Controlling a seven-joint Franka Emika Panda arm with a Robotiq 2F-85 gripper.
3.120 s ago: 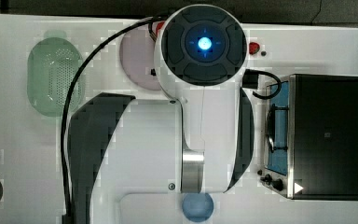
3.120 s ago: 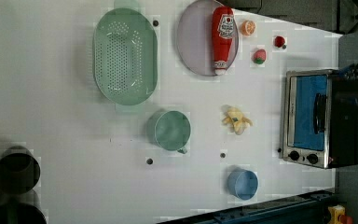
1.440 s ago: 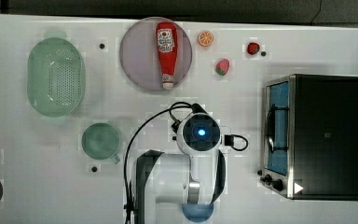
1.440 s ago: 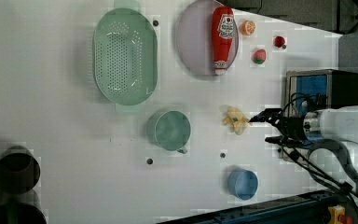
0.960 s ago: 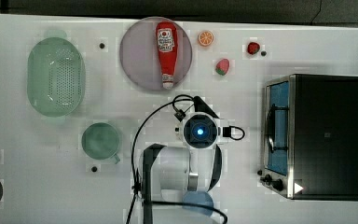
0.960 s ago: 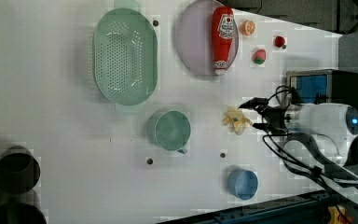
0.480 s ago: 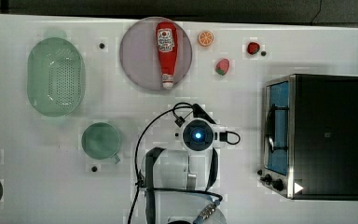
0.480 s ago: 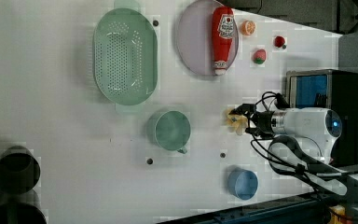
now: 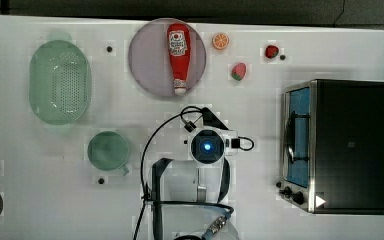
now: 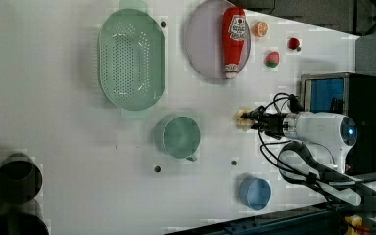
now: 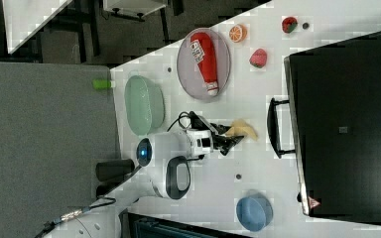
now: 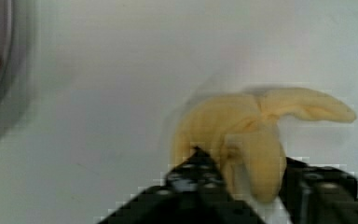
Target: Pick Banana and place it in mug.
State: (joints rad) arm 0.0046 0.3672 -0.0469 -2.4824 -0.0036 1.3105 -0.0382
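One banana [image 12: 256,135], pale yellow, lies on the white worktop [image 9: 40,190], about midway between the purple plate [image 9: 150,65] and the toaster oven [image 9: 350,145] in the left view, and the tool [image 12: 249,179] has its two black fingers [image 12: 193,175] on either side of one lobe of it, pressed against the fruit in the wrist view; the banana rests on the surface. One pale-green mug [image 10: 178,137] stands upright and well apart from the banana, toward the left view's left, its small handle at the rim's lower edge in that picture. There is one perforated green oval basket [image 10: 131,58], one purple plate carrying one red ketchup bottle [image 9: 178,50] lying on its side, one orange slice [image 9: 220,40], one pink-and-green strawberry [image 9: 238,71], one small red fruit [image 9: 271,51] near the far edge, and one blue cup [image 10: 255,193]. Two dark round cups [image 10: 17,178] sit at the left view's lower left corner. One toaster oven, black with a blue-lit glass door, stands at the top view's right. Small dark dots mark the worktop here and there. Beyond the worktop, the right view shows a dark floor [image 11: 129,29] and a grey panel [image 11: 44,148].
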